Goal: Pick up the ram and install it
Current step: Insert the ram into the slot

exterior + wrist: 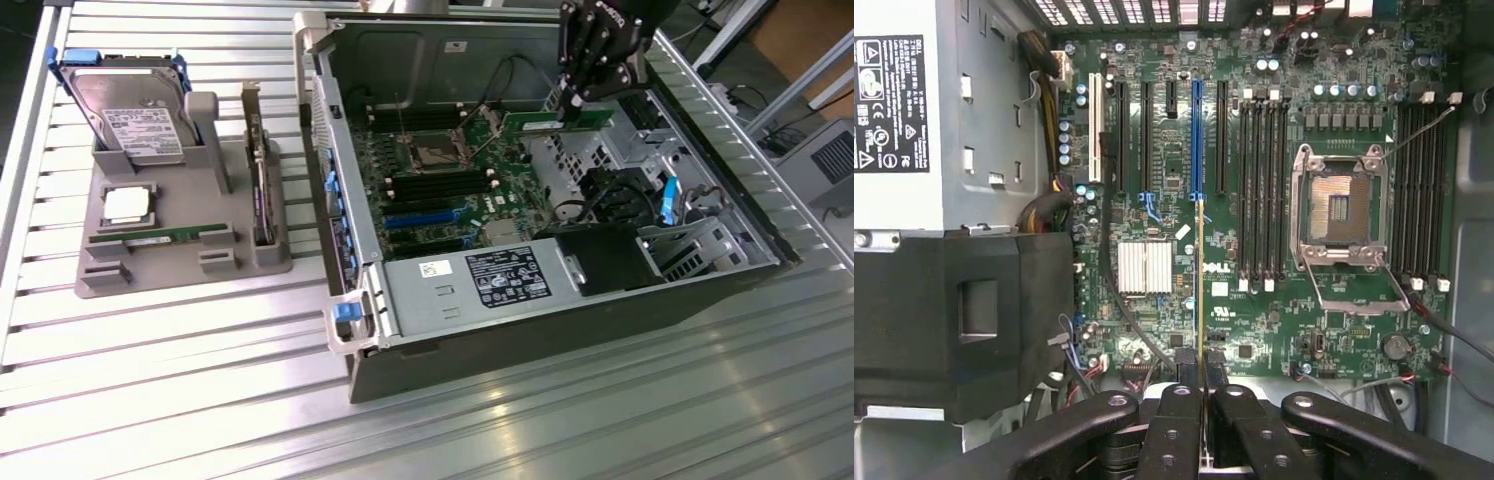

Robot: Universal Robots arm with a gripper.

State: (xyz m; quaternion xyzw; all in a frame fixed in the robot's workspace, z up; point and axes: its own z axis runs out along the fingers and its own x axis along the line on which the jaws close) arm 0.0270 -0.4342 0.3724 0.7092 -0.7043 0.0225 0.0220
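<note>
My gripper (579, 103) hangs over the far end of the open computer case (350, 200) and is shut on the ram (545, 123), a narrow green stick held level above the motherboard (454, 170). In the wrist view the ram (1200, 290) shows edge-on as a thin line running out from between the black fingers (1176, 425) of the gripper (1201, 388). It lies over the board near the blue slot (1197, 140). The black memory slots (1264, 190) beside the processor socket (1341, 210) sit off to one side of the ram, and more slots (1419, 190) lie beyond the socket.
A grey parts holder (174, 270) stands on the exterior view's left with a hard drive (134, 115), a silver processor (127, 204), another green stick (160, 237) and an upright card (260, 190). The power supply (487, 285) and black shroud (964, 320) fill the case's near end. Cables run along the case wall.
</note>
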